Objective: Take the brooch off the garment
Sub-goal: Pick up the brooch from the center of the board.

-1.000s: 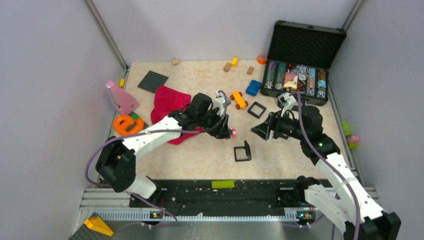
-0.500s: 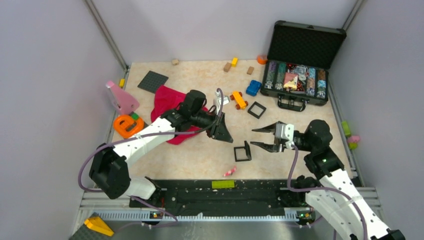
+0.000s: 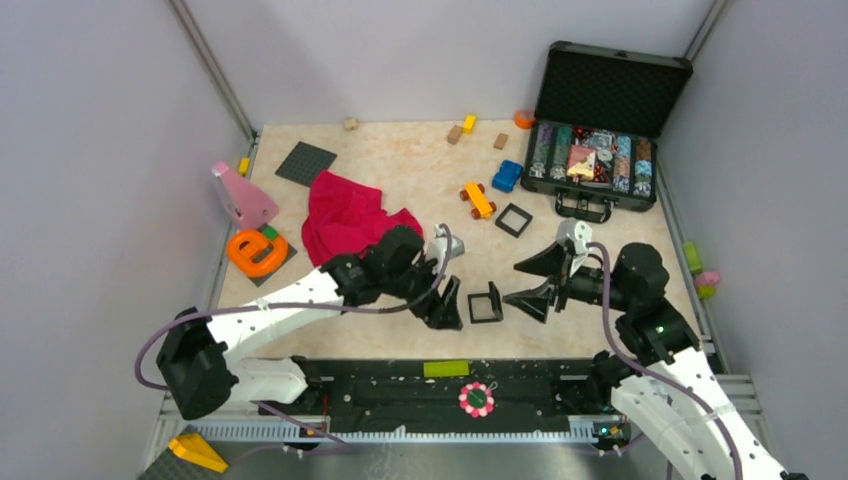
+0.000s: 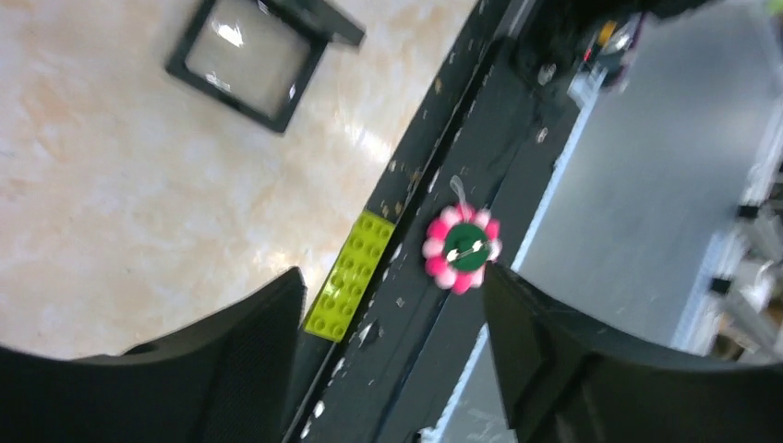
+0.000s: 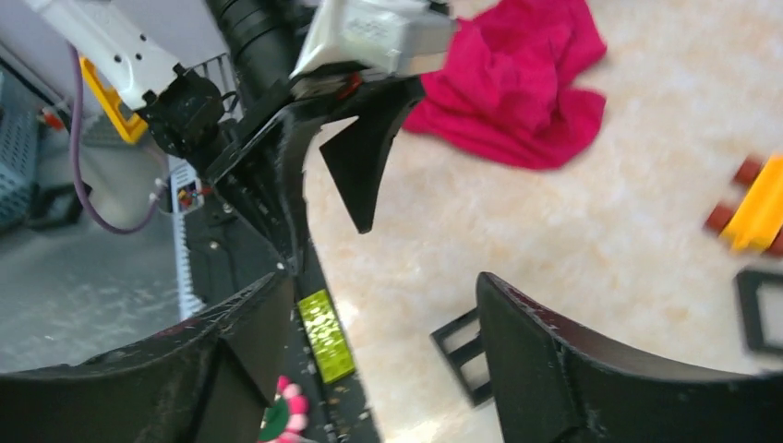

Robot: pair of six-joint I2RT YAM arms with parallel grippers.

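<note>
The brooch (image 3: 477, 399) lies flat on the black rail (image 3: 380, 395), just past the near edge of the surface (image 3: 400, 160) and about halfway along it. It is well apart from the red garment (image 3: 350, 215), which sits in a soft heap toward the left edge, so the job looks all but done. A green brick (image 3: 446, 368) lies on the rail just beside the brooch. The left hand (image 3: 448, 308) hangs over the surface, short of the near edge, with its fingers spread wide and nothing in them. In its own view the brooch shows in the gap below. The right hand (image 3: 530, 282) is wide too, holds nothing, and points at the left hand from the right. The brooch looks small and very light, a stiff little disc with bumpy pink and white petals around a dark green middle. A thin silver pin seems to lie across that middle, so I think the back is up, and the pin could prick or snag. If it needs picking up, the best hold is across the petals, edge to edge, with a soft squeeze so it does not pop away. It lies low on a hard rail, so the fingers would need to come down close on both sides. A black case (image 3: 612, 88) stands open in the far right corner, with rows of chips (image 3: 590, 160) packed inside. A small black box (image 3: 486, 303) with a clear pane sits between the two hands, and I see nothing in it.
</note>
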